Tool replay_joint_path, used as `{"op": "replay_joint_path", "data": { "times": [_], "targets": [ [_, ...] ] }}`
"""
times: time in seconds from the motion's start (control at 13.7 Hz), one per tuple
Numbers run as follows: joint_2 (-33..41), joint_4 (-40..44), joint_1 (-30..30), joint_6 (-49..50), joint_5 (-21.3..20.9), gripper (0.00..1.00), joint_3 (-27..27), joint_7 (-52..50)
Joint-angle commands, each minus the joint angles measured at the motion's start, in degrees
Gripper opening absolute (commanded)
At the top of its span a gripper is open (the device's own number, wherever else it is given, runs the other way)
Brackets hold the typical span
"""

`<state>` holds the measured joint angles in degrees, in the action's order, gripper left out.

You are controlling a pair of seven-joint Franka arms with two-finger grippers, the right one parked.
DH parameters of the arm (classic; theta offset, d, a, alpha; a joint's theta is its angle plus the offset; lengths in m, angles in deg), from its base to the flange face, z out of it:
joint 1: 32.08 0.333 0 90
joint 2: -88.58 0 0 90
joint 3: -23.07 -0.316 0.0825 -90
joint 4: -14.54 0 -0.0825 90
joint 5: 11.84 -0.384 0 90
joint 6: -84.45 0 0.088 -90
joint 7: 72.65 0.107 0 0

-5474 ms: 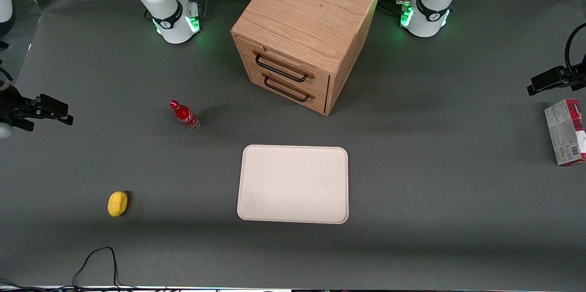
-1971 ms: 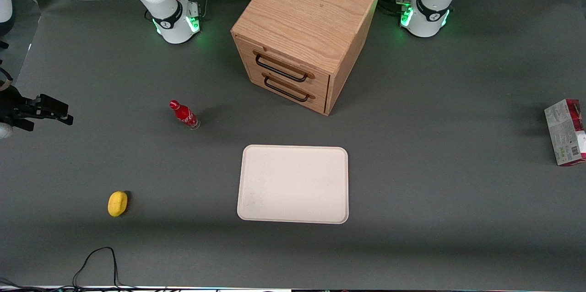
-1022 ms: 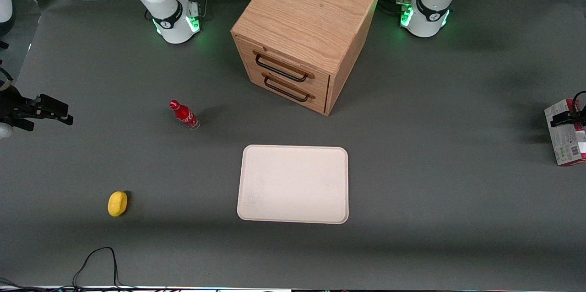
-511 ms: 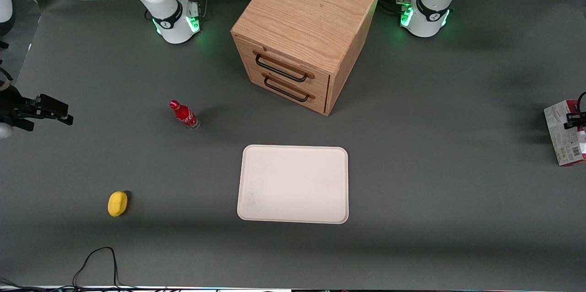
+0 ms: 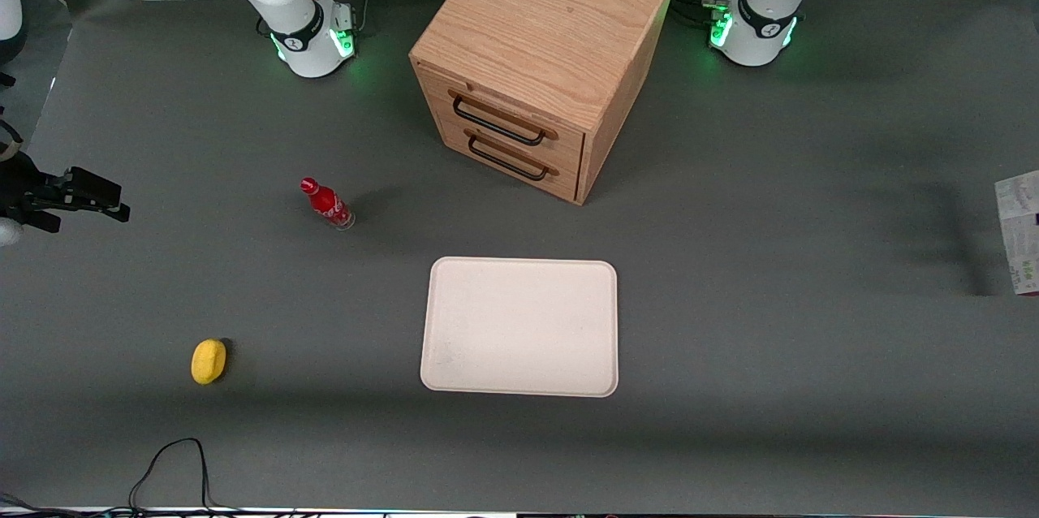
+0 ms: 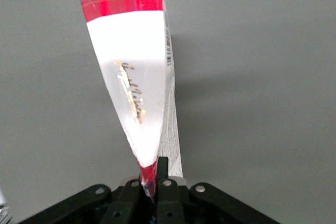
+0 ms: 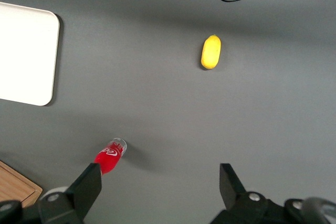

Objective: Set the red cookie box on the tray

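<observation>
Red cookie box [image 5: 1019,232] shifted outward since half-second back, now cut by frame edge at working arm's end, apparently lifted; gripper [image 6: 151,181] clenched on box's thin end, long axis running straight away from claw; tray [image 5: 519,327] well apart toward table middle.

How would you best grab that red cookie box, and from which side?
By its thin edge, coming from above. The red cookie box is flat and broad, so only its narrow thickness fits between two fingers. The wrist view shows just that: the gripper is shut on the box's short end and the box hangs away from it. In the front view the box shows at the working arm's end of the table.
</observation>
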<state>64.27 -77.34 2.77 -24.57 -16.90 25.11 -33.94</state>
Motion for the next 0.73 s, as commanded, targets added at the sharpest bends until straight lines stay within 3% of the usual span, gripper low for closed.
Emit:
{"op": "replay_joint_path", "data": {
  "times": [0.0, 0.44, 0.66],
  "targets": [
    [4.26, 7.21, -3.55, 13.61, -0.12, 0.00, -0.55, -3.45],
    [5.85, 19.97, -12.86, 32.80, -0.21, 0.00, -0.46, -15.47],
    [7.87, 20.16, -22.68, 35.80, 0.58, 0.00, -0.37, -26.27]
  ]
}}
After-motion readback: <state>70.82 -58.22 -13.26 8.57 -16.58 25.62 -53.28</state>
